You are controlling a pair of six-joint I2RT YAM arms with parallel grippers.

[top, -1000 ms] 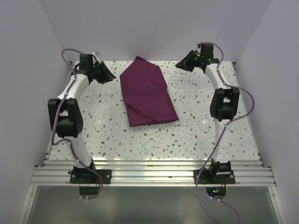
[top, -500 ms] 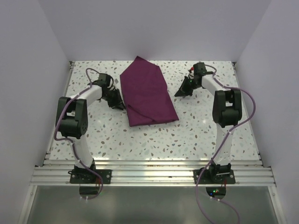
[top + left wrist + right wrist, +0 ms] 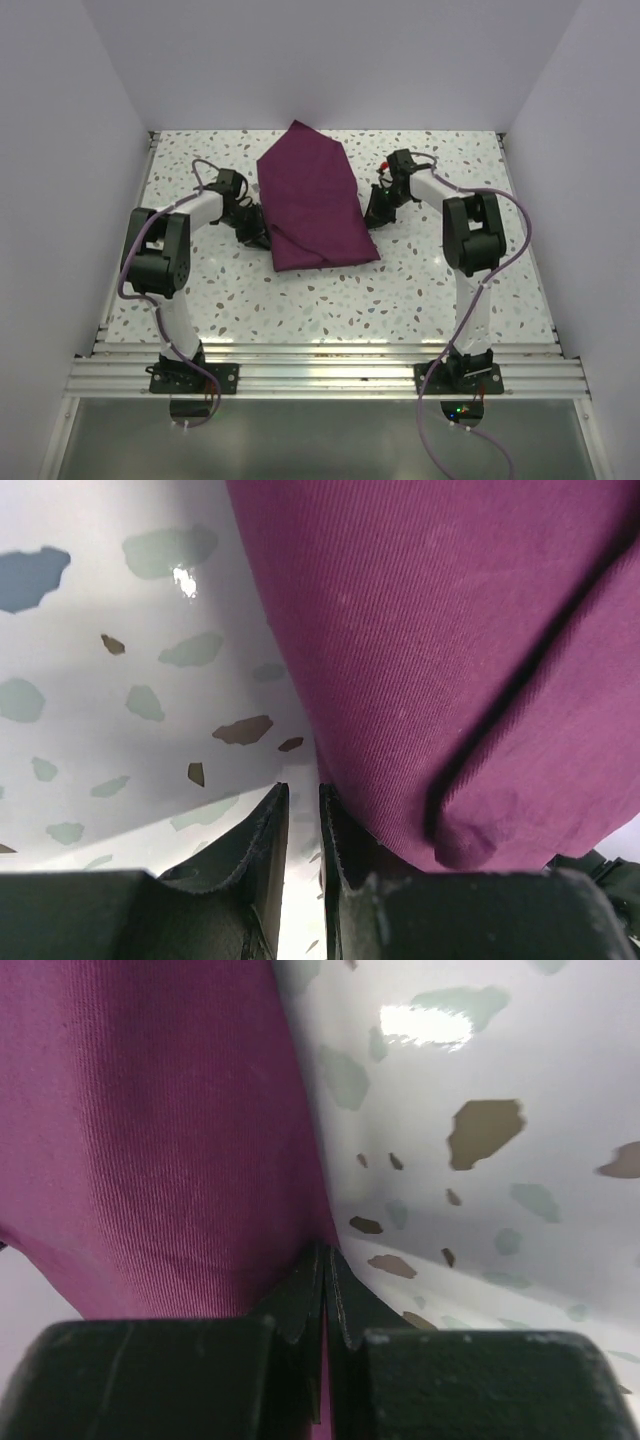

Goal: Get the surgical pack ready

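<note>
Cloth (image 3: 315,200), plum-purple and folded into a long slab, lies on the speckled desk (image 3: 450,290) toward its far side. It runs from a peak near the back wall down to a wider near end. A diagonal fold crosses its near part, and one corner there is rolled into a soft bulge.

Left tool (image 3: 258,232) sits low on the desk at the cloth's left edge, close to the near left corner. In the left wrist view its fingers (image 3: 262,852) stand slightly parted, with a thin slit between them where pale desk shows. The cloth's edge lies against the outside of the right finger, and no fabric shows in the slit.

Right tool (image 3: 375,212) is down at the cloth's right edge, about halfway along it. In the right wrist view its fingers are pressed together, with their tips exactly at the hem. A sliver of purple shows in the seam between them, but it only presses against the cloth's edge, not holding it yet.

Both arms reach inward, with the cloth between them.
</note>
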